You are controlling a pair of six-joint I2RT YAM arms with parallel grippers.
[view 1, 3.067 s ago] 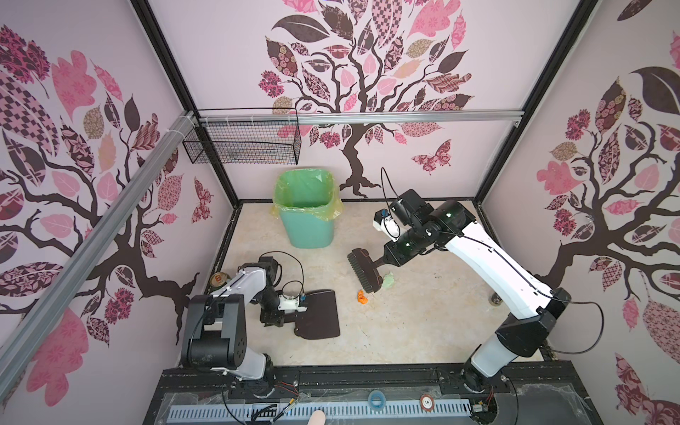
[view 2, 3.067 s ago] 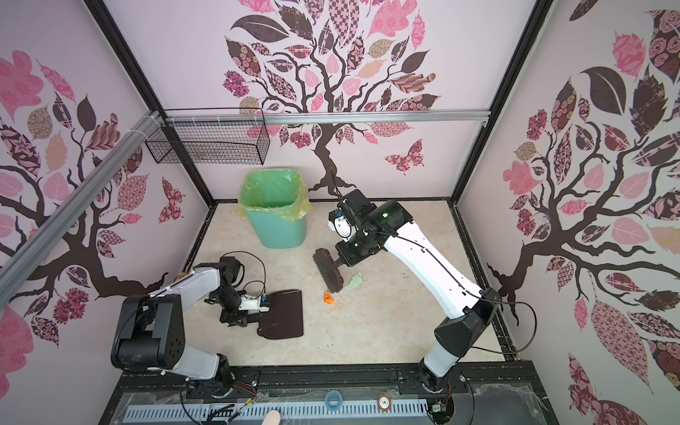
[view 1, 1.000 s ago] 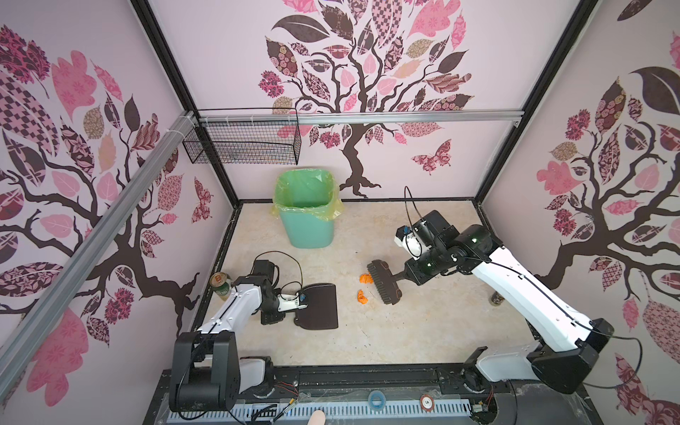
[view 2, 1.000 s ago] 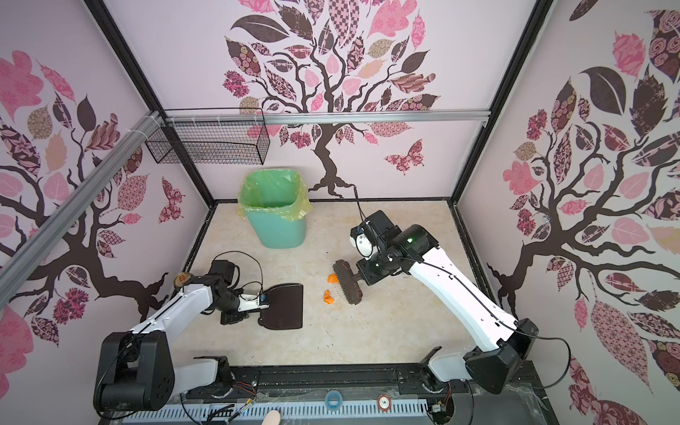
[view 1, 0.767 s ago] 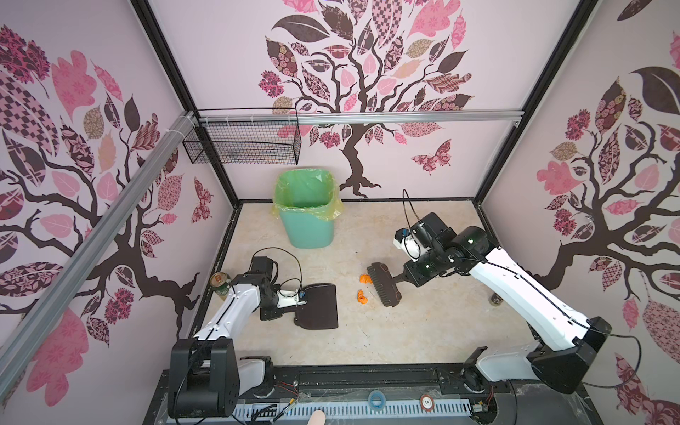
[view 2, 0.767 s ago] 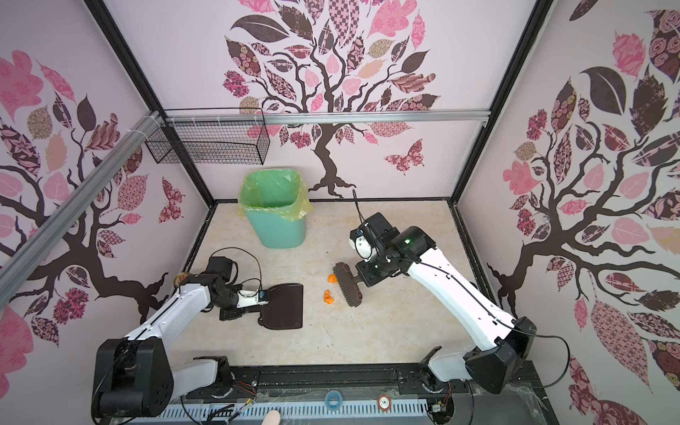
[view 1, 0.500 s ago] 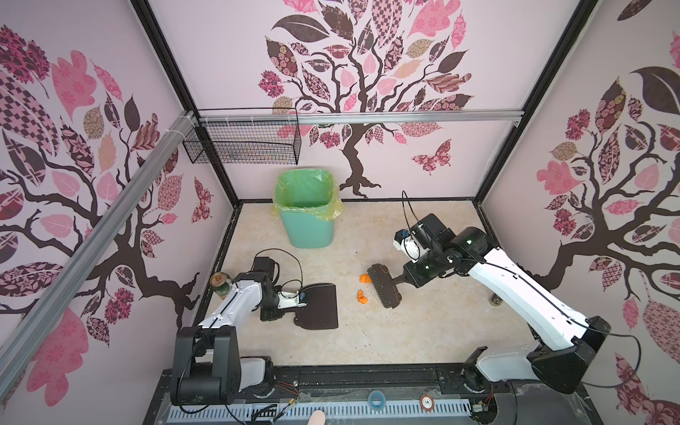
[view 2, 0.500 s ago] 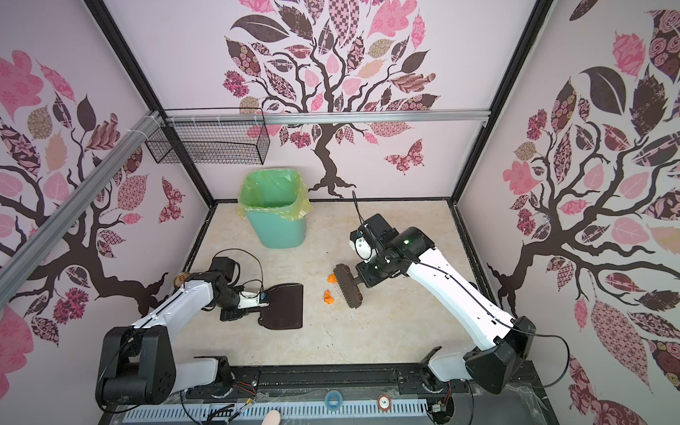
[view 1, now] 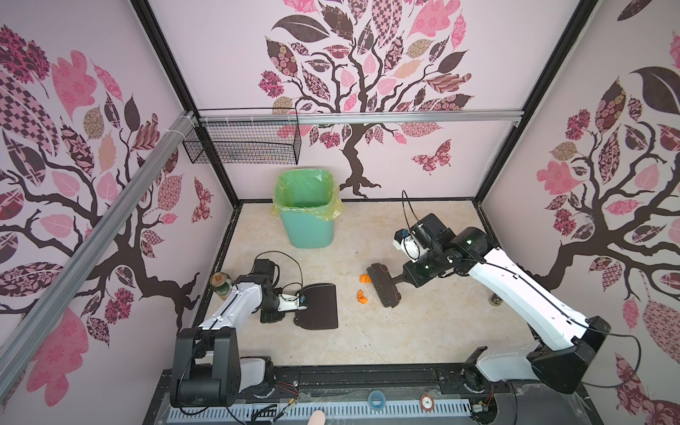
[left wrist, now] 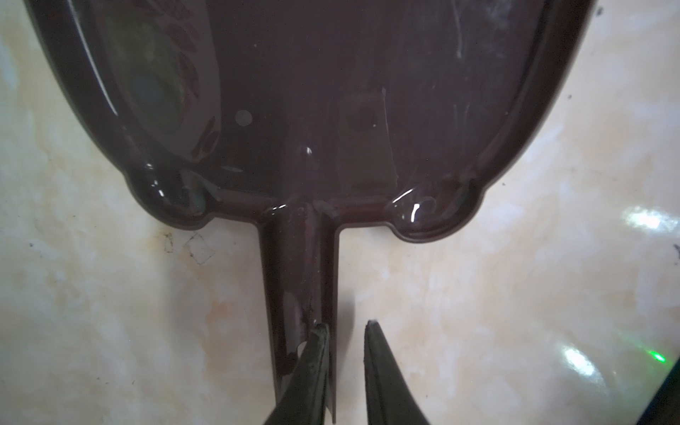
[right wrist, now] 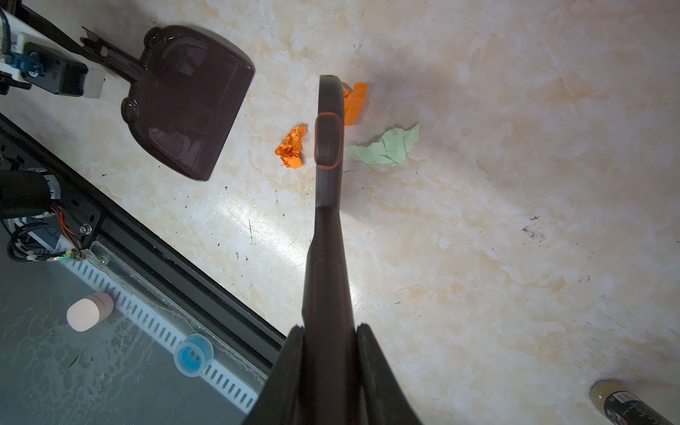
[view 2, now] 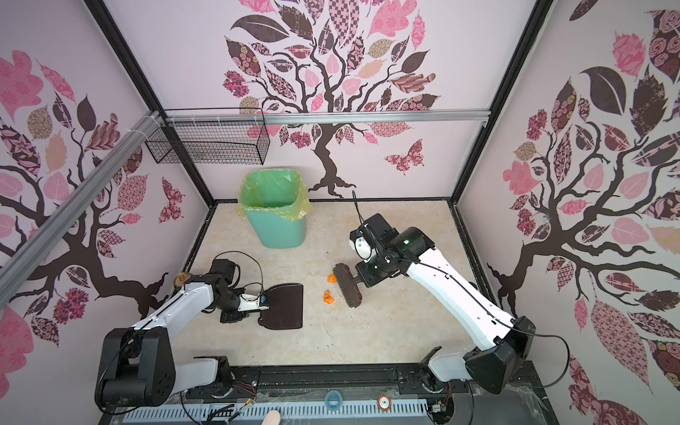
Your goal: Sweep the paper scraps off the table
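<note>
Right pincer (right wrist: 328, 327) clamps the brush (right wrist: 328, 147); the green scrap (right wrist: 386, 147), on its side away from the dustpan (right wrist: 187, 99), may get left behind. Left pincer (left wrist: 344, 325) is off-centre over the pan's handle, centre-left in both top views. I cannot tell whether it grips, so the pan could skid.

A robotics lab booth (tree-decal walls (view 1: 228, 55), black frame (view 1: 180, 92)) with two arms (view 1: 235, 305) (view 1: 522, 290) mounted beside a marbled table (view 1: 423, 331).
</note>
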